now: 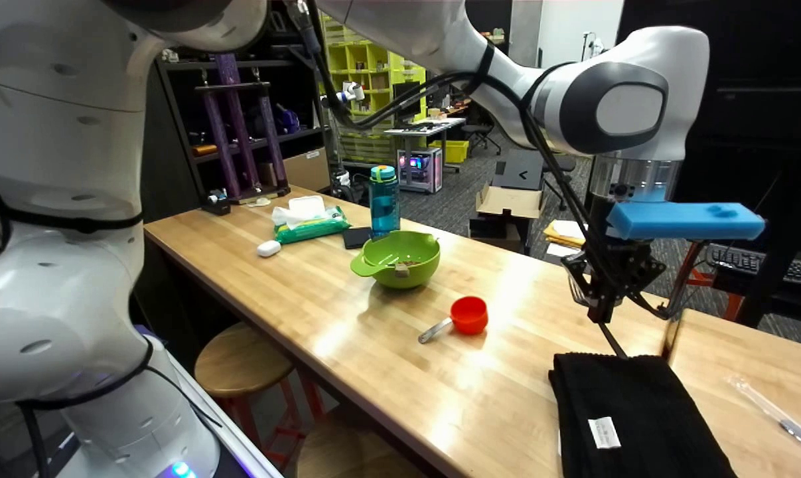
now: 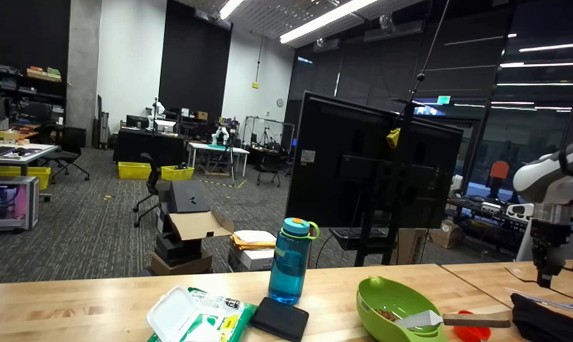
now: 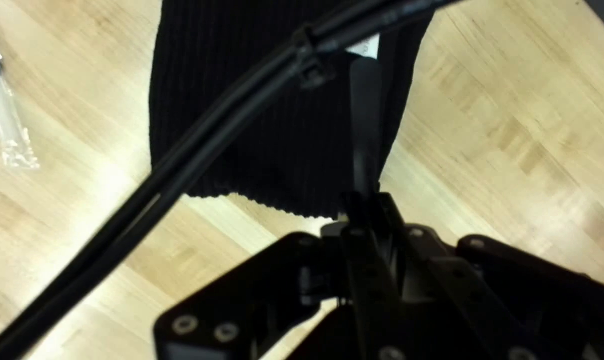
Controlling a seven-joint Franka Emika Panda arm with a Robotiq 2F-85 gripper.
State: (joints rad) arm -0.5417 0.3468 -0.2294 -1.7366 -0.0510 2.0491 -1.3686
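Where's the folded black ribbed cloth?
In an exterior view, the cloth lies at lower right on the pale wooden tabletop, right of the round red measuring cup and, in frame, just below the black two-fingered tool.

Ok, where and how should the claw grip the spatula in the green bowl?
Probably come down over the spatula's wooden handle, around its middle: it juts beyond the green bowl while the blade sits inside. The claw holds a dark-handled utensil, so free that first.

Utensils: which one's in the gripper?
The dark-handled utensil, clasped by the gripper; the wooden-handled spatula rests in the green bowl, and the red measuring cup sits on the table.
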